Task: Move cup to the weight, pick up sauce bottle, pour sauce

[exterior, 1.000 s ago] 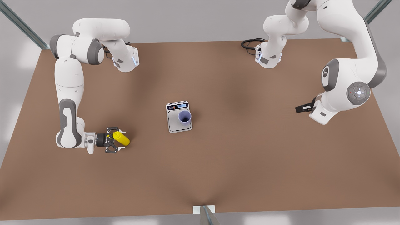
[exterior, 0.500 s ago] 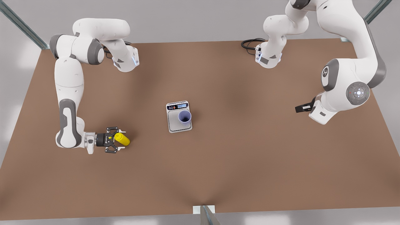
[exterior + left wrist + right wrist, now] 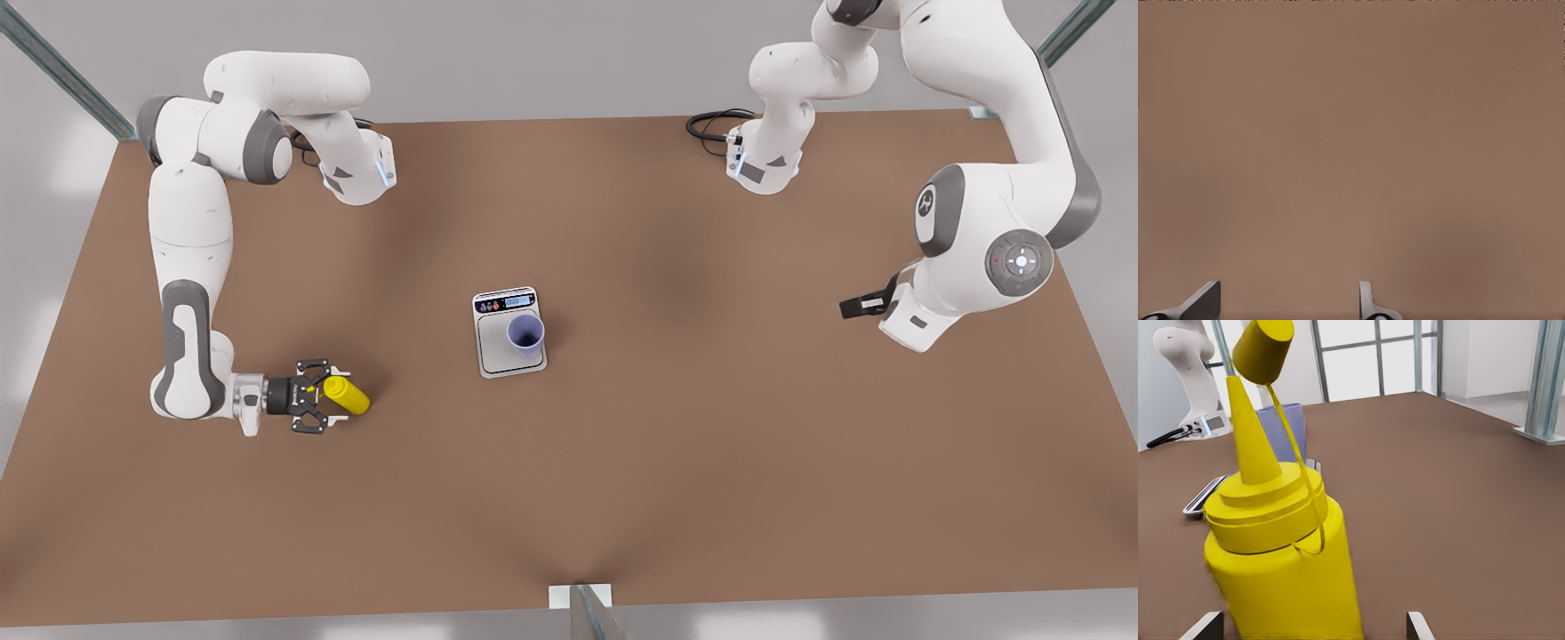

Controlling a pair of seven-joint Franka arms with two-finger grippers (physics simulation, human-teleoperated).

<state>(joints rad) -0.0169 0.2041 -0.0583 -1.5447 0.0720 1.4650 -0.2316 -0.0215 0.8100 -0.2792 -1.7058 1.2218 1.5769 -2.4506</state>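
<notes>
My right gripper (image 3: 331, 396) sits low over the tabletop (image 3: 711, 427) at the front view's left, its fingers (image 3: 1205, 628) spread apart on either side of the bottle (image 3: 346, 396), not clamped on it. In my right wrist view the bottle (image 3: 1281, 567) stands between them, its cap hanging off the nozzle by a tether. The cup (image 3: 525, 334) stands on the weight (image 3: 498, 347) mid-tabletop, well apart from the bottle. My left gripper (image 3: 864, 306) waits at the front view's right, fingers (image 3: 1201, 303) apart over bare tabletop.
</notes>
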